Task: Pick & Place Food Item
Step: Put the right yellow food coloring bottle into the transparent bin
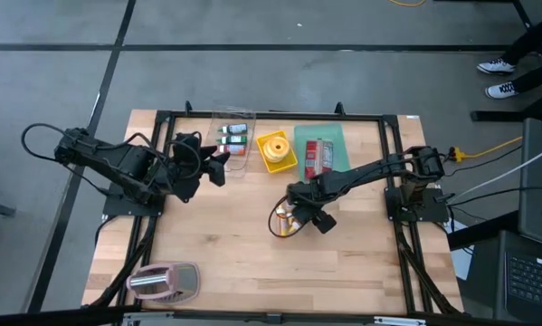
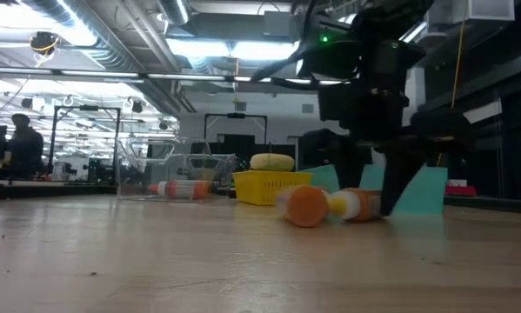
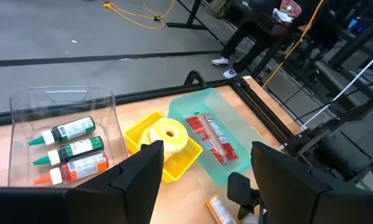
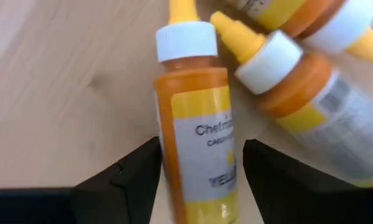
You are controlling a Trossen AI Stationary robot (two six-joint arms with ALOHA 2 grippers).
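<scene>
the right gripper (image 4: 195, 165) hangs low over a cluster of orange-yellow squeeze bottles lying flat near the middle of the wooden table (image 1: 234, 263), a little toward its right edge. its dark fingers (image 4: 127, 171) stand wide, straddling one yellow bottle (image 4: 195, 118) by its label, white cap pointing away. nothing is held yet. to do this step well, i judge it should settle squarely over the bottle's body, clear of the neighbouring bottle (image 4: 311, 93) that lies just beside, then close evenly so it cannot roll. farther off, along the table's far edge, sit a yellow basket (image 1: 277, 150), a green tray (image 1: 334, 145) and a clear bin (image 1: 232, 138). the left gripper (image 1: 218, 166) waits, wide, beside that bin.
</scene>
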